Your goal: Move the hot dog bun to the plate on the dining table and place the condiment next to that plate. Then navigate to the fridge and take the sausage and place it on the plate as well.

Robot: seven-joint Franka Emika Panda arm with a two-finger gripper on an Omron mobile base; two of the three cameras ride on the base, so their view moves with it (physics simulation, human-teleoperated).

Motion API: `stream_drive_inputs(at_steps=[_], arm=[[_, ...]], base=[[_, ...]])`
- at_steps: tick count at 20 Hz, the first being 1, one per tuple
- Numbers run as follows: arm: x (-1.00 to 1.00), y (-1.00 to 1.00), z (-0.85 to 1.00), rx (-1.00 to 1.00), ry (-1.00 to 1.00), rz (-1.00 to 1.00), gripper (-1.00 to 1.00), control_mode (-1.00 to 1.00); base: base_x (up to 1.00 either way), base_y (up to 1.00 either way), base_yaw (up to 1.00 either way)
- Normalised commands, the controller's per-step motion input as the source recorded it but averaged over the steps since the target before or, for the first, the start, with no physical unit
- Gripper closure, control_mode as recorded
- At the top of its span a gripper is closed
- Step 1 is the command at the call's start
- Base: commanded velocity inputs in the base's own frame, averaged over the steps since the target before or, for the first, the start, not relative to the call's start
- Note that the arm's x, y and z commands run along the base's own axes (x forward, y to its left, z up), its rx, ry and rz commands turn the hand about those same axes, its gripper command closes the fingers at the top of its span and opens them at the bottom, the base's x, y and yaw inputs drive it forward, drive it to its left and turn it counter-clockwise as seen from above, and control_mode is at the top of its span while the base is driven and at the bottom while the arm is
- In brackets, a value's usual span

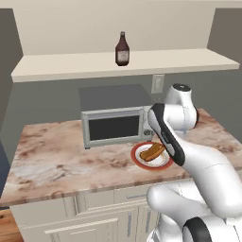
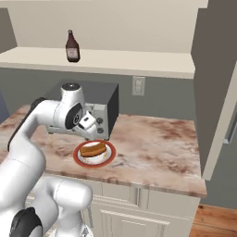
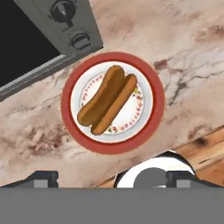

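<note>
The hot dog bun (image 3: 107, 99), tan-orange with a lengthwise split, lies on a red-rimmed white dish (image 3: 154, 103) on the marbled counter, in front of the toaster oven; the bun also shows in the base views (image 1: 152, 151) (image 2: 93, 149). My gripper (image 3: 113, 177) (image 2: 91, 133) hangs open straight above the dish, nothing between its fingertips (image 3: 42, 176), clear of the bun. The condiment (image 1: 122, 49) (image 2: 71, 46), a dark brown bottle with a pale label, stands upright on the cream shelf above the oven. The task's plate, the dining table and the sausage are out of view.
A grey toaster oven (image 1: 113, 125) (image 2: 102, 104) sits on the counter (image 1: 52, 160) just behind the dish. A wall outlet (image 2: 138, 85) is behind it. A tall dark grey unit (image 2: 213, 88) bounds the counter's right end. The counter's front edge drops to a wood floor (image 2: 217, 222).
</note>
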Motion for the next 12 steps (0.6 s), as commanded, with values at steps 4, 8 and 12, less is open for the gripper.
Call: stream_drive_inputs(at_steps=[4, 8, 12], arm=[[0.27, -0.55, -0.59, 0.35, 0.00, -0.66, -1.00, -1.00], [0.43, 0.00, -0.40, 0.10, 0.00, -0.41, -1.00, -1.00], [0.31, 0.03, -0.12, 0.00, 0.01, -0.26, -1.00, -1.00]], base=[[0.00, 0.00, 0.00], [0.00, 0.00, 0.00], [0.00, 0.00, 0.00]])
